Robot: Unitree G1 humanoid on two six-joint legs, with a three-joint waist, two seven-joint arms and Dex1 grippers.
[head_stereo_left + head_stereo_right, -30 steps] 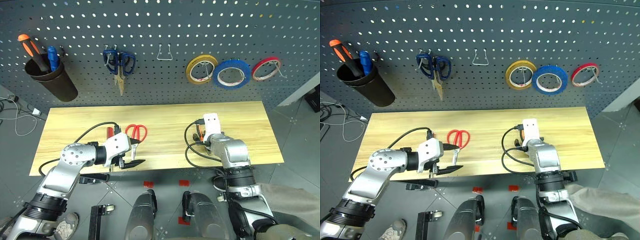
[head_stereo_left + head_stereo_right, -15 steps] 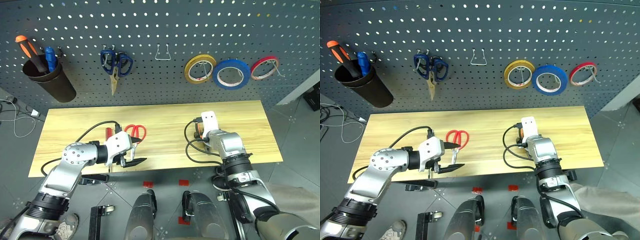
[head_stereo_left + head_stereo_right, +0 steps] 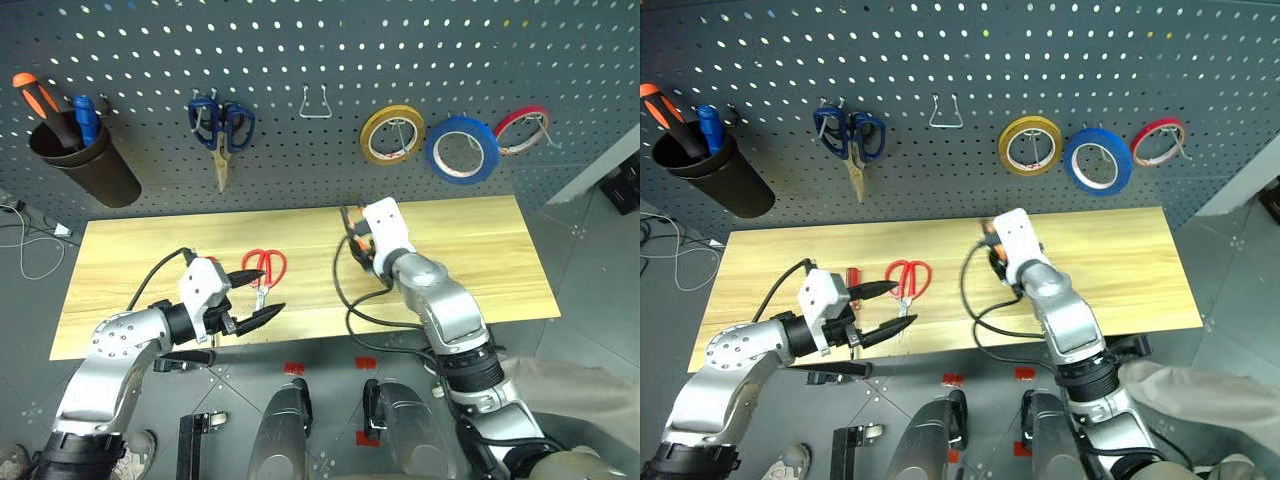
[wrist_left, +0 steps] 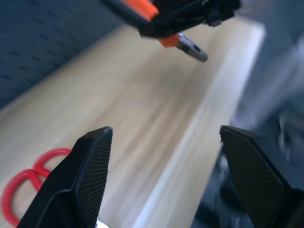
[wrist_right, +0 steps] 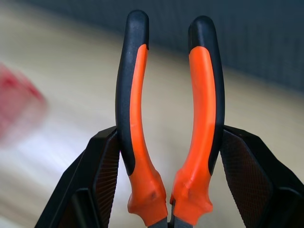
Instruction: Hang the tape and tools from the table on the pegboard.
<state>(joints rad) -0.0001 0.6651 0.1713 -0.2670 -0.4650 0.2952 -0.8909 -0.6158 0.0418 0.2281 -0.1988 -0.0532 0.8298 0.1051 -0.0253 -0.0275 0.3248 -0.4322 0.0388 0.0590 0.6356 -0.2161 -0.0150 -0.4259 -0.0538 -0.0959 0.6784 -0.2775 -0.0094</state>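
Pliers [image 5: 171, 118] pinched by their orange-and-black handles in the right gripper [image 5: 166, 190], above the table [image 3: 500, 260].
Left gripper [image 3: 255, 296] is spread empty near the red scissors [image 3: 262, 268] lying on the light plank top. Blue tape [image 3: 462, 150] hangs on the grey pegboard [image 3: 300, 40] between yellow tape [image 3: 392, 134] and red tape [image 3: 522, 128]; grey floor [image 3: 590, 260] surrounds the table.

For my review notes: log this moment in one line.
right claw: shut on pliers | left claw: open | red scissors: on table
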